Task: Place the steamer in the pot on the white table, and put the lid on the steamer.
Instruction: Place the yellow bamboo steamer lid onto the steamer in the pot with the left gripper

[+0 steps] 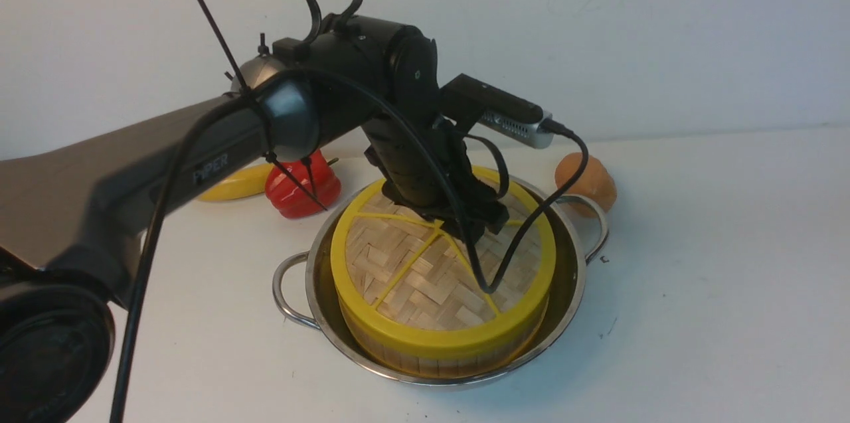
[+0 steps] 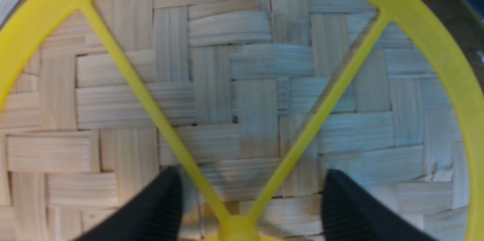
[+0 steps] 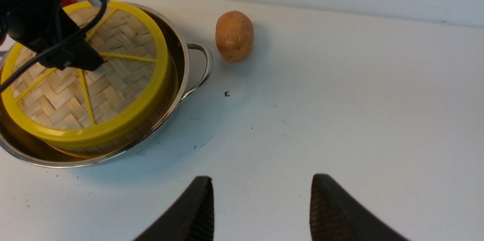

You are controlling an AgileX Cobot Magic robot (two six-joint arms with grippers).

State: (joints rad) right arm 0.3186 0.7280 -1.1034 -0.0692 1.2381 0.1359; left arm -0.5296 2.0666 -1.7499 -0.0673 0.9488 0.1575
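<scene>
The lid (image 1: 425, 270), a woven bamboo disc with a yellow rim and spokes, lies flat on the steamer (image 1: 425, 360). Only the steamer's slat wall shows below the lid's rim. The steamer sits inside the steel pot (image 1: 572, 277) on the white table (image 1: 697, 290). My left gripper (image 2: 252, 173) hangs just above the lid near its hub, open, its black fingers (image 2: 162, 203) apart on either side of two spokes and holding nothing. My right gripper (image 3: 261, 178) is open over bare table, to the right of the pot (image 3: 183, 63).
A red pepper (image 1: 302, 190) and a yellow fruit (image 1: 232, 187) lie behind the pot on the left. An orange-brown potato (image 1: 588, 180) sits by the pot's far right handle (image 1: 597, 224). The left arm's cable droops over the lid.
</scene>
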